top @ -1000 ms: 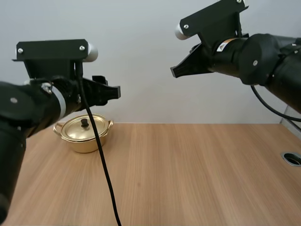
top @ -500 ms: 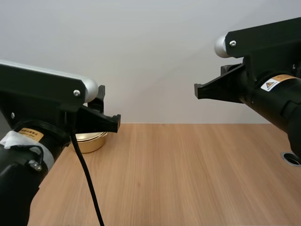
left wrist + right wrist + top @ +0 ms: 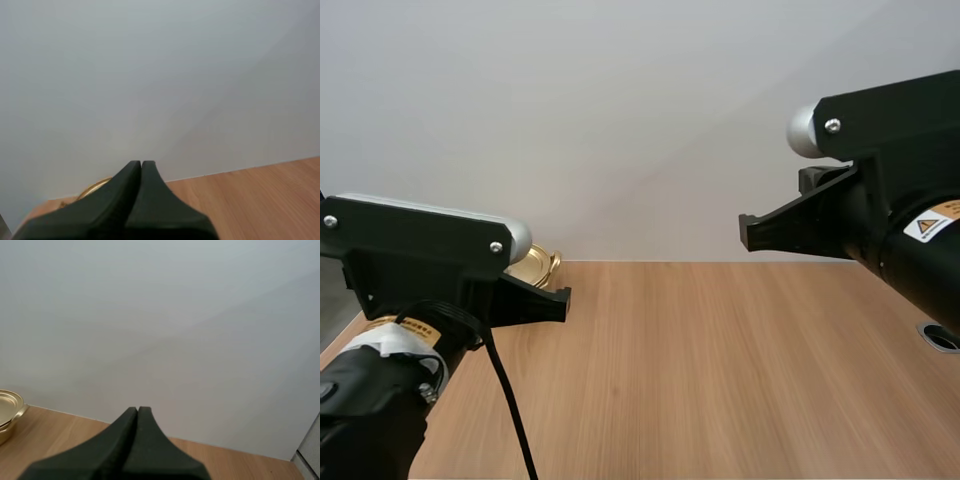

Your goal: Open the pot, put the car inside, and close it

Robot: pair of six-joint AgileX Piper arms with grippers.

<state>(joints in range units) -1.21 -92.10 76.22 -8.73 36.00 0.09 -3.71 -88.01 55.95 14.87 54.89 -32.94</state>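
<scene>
A wooden table (image 3: 720,370) stands against a plain pale wall (image 3: 620,120).

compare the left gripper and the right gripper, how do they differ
The left gripper hangs low, near the pot; the right gripper sits higher, far from it. Both grippers point past the pot. Both are shut on nothing.

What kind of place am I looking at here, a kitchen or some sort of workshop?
Most likely a robot test bench rather than a kitchen: a wooden table against a plain wall, a robot's left gripper and right gripper hanging above it, and a single golden pot at the table's far left.
</scene>
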